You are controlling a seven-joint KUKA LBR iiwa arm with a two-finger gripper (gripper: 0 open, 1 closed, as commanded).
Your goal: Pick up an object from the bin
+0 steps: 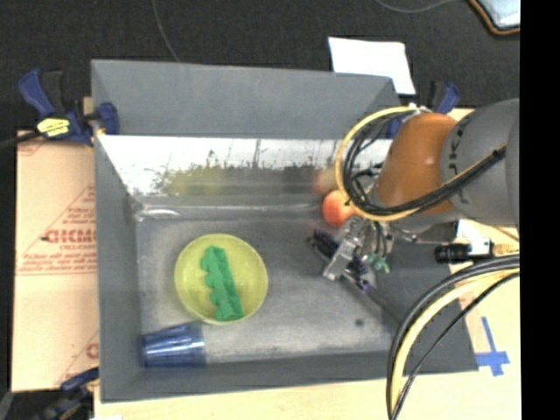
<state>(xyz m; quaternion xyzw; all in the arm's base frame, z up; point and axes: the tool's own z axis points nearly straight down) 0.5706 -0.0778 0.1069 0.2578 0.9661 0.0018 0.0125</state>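
My gripper hangs low over the bin floor at the right of the middle, under the arm's orange cover. An orange-red ball lies just behind it, near the back wall, partly covered by the arm's cables. A yellow-green round dish rests on the floor at the left, well apart from the gripper. A bright green toothed block lies in that dish. Whether anything sits inside the gripper is hidden.
A blue cup lies on its side in the front left corner. Bare floor stretches between the dish and the gripper and along the front wall. The arm and its looping cables cover the bin's right side.
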